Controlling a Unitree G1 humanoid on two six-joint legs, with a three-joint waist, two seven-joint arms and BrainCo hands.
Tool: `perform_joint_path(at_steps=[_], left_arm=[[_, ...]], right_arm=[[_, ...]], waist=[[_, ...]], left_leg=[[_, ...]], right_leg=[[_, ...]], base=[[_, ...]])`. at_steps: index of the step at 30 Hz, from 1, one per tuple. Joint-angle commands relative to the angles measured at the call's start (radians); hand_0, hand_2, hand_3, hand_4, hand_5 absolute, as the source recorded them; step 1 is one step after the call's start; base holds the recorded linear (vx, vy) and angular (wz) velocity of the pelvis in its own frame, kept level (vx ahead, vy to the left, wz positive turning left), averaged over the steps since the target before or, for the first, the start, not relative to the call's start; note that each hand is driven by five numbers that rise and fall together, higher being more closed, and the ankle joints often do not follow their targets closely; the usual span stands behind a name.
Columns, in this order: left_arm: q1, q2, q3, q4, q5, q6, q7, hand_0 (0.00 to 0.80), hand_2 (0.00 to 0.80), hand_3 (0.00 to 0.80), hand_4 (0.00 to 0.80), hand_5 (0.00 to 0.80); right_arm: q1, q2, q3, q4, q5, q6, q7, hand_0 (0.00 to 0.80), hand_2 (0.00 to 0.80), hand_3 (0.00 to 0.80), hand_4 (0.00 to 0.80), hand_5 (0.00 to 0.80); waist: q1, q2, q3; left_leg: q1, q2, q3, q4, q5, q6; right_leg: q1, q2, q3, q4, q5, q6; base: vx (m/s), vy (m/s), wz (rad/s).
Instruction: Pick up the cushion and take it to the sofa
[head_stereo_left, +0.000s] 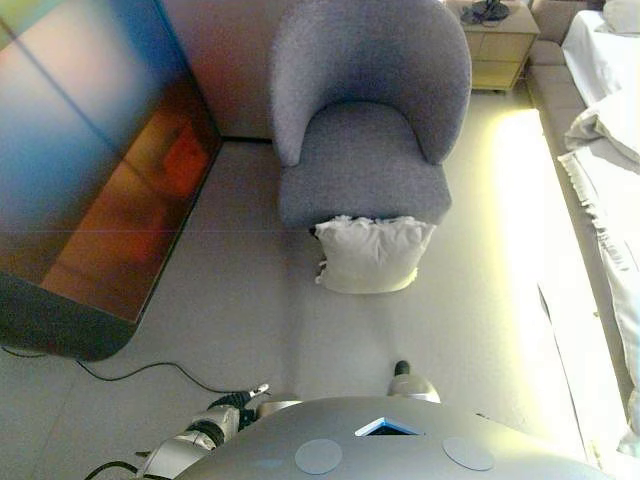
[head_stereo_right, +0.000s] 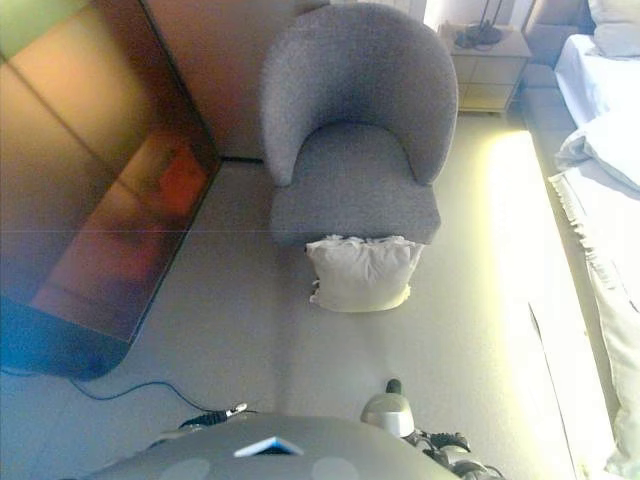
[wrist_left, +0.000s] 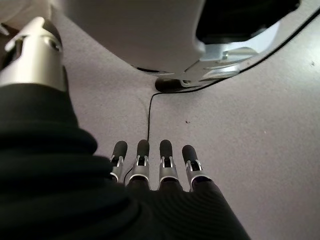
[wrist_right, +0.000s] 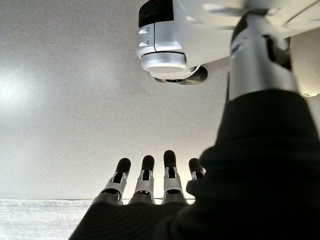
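A cream cushion (head_stereo_left: 372, 252) stands on the floor, leaning against the front of a grey upholstered armchair (head_stereo_left: 365, 110), straight ahead of me. The chair's seat is bare. My left hand (wrist_left: 155, 165) hangs low at my side over the grey carpet, fingers straight, holding nothing. My right hand (wrist_right: 145, 182) also hangs at my side over the carpet, fingers straight and empty. Both hands are well short of the cushion.
A large dark screen (head_stereo_left: 90, 170) leans along the left. A wooden nightstand (head_stereo_left: 495, 40) stands at the back right. A bed with white bedding (head_stereo_left: 610, 120) runs down the right side. Open carpet lies between me and the cushion.
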Motion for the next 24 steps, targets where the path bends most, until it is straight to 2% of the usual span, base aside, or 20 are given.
perform_joint_path(at_steps=[1,5,10,16,24], left_arm=[[-0.051,-0.033,0.010,0.047,0.002,0.012,-0.005,0.000,0.000,0.000,0.000,0.000],[-0.040,-0.035,0.008,0.044,0.009,0.013,-0.024,0.000,0.000,0.000,0.000,0.000],[-0.041,-0.018,0.016,0.051,0.064,-0.001,-0.018,0.000,0.000,0.000,0.000,0.000],[-0.034,-0.005,0.028,0.065,0.081,-0.016,-0.017,0.000,0.000,0.000,0.000,0.000],[-0.042,0.002,0.039,0.070,0.093,-0.026,-0.018,0.000,0.000,0.000,0.000,0.000]], right_arm=[[-0.113,0.066,0.014,0.061,0.017,0.008,0.018,0.000,0.000,0.000,0.000,0.000],[-0.104,0.064,0.014,0.062,0.008,0.010,0.019,0.000,0.000,0.000,0.000,0.000],[-0.096,0.045,-0.001,0.072,-0.022,-0.007,0.068,0.000,0.000,0.000,0.000,0.000],[-0.091,0.031,-0.023,0.102,-0.057,-0.039,0.115,0.000,0.000,0.000,0.000,0.000],[-0.103,0.024,-0.018,0.096,-0.078,-0.038,0.133,0.000,0.000,0.000,0.000,0.000]], waist=[[0.007,-0.039,0.047],[0.010,-0.038,0.048],[0.014,-0.056,0.058],[0.014,-0.071,0.060],[0.014,-0.076,0.065]], left_leg=[[-0.031,-0.148,0.026,0.007,-0.067,0.121],[-0.029,-0.151,0.025,0.002,-0.067,0.120],[-0.040,-0.153,0.024,0.002,-0.065,0.117],[-0.048,-0.152,0.025,0.002,-0.063,0.117],[-0.047,-0.151,0.029,0.002,-0.061,0.121]], right_leg=[[0.098,0.095,-0.093,0.029,-0.178,-0.076],[0.100,0.094,-0.101,0.021,-0.173,-0.072],[0.089,0.098,-0.102,0.020,-0.161,-0.063],[0.078,0.106,-0.089,0.021,-0.154,-0.062],[0.072,0.113,-0.075,0.022,-0.152,-0.067]], base=[[0.014,-0.003,0.05],[0.010,-0.003,0.08],[-0.023,-0.067,0.00],[0.015,-0.048,0.00],[0.002,-0.024,0.00]])
